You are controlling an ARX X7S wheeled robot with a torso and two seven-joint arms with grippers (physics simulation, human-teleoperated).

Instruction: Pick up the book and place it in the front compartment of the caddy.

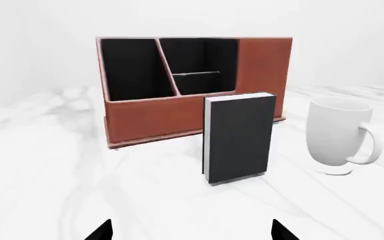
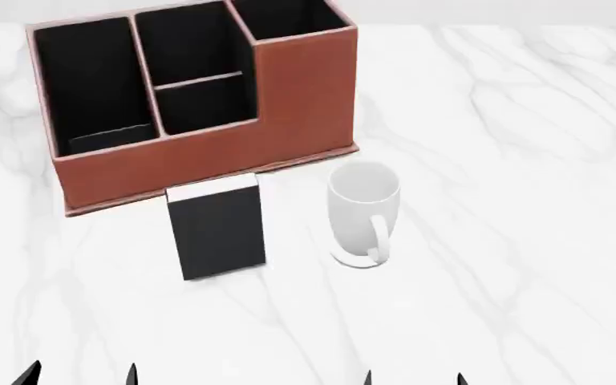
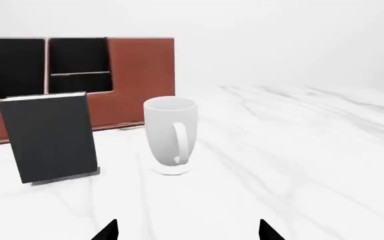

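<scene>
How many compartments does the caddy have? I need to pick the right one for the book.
4. In the caddy: one wide cell at the left end, two middle cells split by a low divider, nearer and farther, and one tall cell at the right end.

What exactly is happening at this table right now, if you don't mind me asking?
Nothing is being handled yet. The black book stands upright on the marble table, just in front of the reddish-brown caddy, with a white mug beside it. Both grippers, left and right, are open and empty, back at the near edge of the head view. The caddy's front compartment holds no book, so the pick-up has not started.
</scene>
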